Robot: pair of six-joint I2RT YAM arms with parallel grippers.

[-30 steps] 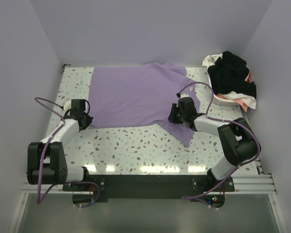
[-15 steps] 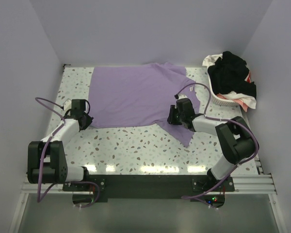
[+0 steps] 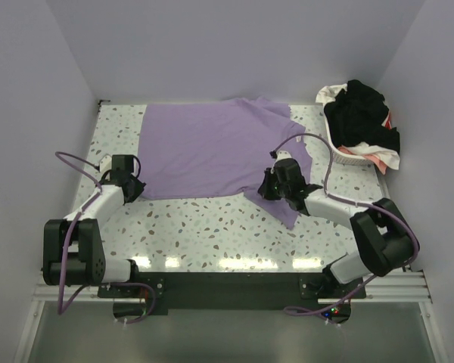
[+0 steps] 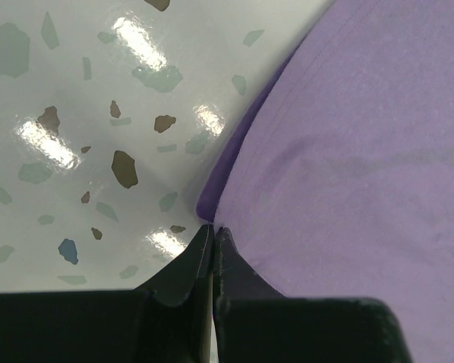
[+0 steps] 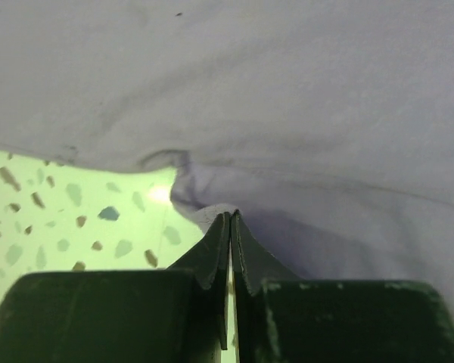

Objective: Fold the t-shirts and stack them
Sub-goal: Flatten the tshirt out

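Observation:
A lilac-purple t-shirt (image 3: 212, 151) lies spread flat across the far half of the table. My left gripper (image 3: 141, 190) is at its near left corner. In the left wrist view the left gripper (image 4: 213, 227) is shut, with the shirt's hem (image 4: 212, 193) pinched at the tips. My right gripper (image 3: 264, 187) is at the shirt's near edge beside the drooping sleeve (image 3: 287, 210). In the right wrist view the right gripper (image 5: 231, 216) is shut on a small bunched fold of the lilac cloth (image 5: 204, 198). Black (image 3: 359, 113), white (image 3: 329, 93) and pink-red (image 3: 378, 157) shirts lie heaped at the far right.
The white plastic basket (image 3: 346, 156) holding the heaped shirts stands at the far right corner against the wall. Walls close in the table on the left, back and right. Speckled tabletop (image 3: 204, 227) shows between the shirt's near edge and the arm bases.
My right gripper has slid a little left and nearer along the shirt's near edge and has gone from partly open to shut on the cloth. The left arm has not moved.

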